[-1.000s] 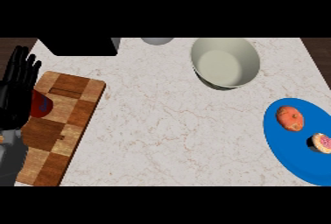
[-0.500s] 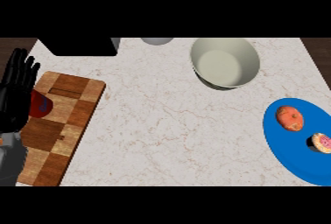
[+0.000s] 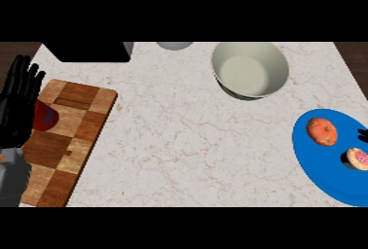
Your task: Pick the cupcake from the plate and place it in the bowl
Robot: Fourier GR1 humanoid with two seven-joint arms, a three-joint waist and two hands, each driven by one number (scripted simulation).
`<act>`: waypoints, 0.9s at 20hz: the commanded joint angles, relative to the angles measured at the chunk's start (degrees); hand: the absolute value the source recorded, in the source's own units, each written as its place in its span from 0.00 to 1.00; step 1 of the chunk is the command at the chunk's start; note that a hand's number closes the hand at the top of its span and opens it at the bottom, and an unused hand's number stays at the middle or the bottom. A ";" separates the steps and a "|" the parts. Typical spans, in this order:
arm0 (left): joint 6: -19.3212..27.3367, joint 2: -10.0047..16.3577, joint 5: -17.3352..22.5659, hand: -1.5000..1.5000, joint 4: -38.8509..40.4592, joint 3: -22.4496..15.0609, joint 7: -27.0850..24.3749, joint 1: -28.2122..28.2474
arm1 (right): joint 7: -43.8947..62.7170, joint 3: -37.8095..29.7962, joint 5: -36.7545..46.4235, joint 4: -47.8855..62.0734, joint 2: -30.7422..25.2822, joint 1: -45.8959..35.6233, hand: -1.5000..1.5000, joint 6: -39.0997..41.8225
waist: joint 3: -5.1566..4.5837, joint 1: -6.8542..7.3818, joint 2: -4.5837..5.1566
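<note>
The cupcake (image 3: 358,158), pink on top, lies on the blue plate (image 3: 323,170) at the right edge, beside an orange round food item (image 3: 322,132). A cream bowl (image 3: 251,69) stands at the back, up and left of the plate. A small black part of my right hand (image 3: 363,134) shows at the right edge, just above the cupcake; most of the hand is out of view. My left hand (image 3: 17,104) rests open at the left edge, fingers up.
A wooden cutting board (image 3: 68,146) lies at the left with a red and blue object (image 3: 45,116) on it, partly behind my left hand. A black box (image 3: 90,51) and a grey round object (image 3: 174,45) sit at the back edge.
A part of my right hand has come into view at the right edge over the plate, near the cupcake. The left hand has stayed where it was.
</note>
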 commanded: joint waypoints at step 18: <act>-3.62 -0.60 -1.98 0.50 3.93 4.63 0.50 -3.74 | -1.07 1.16 12.99 17.80 6.70 -10.35 0.00 -5.12 | 0.01 -0.02 0.08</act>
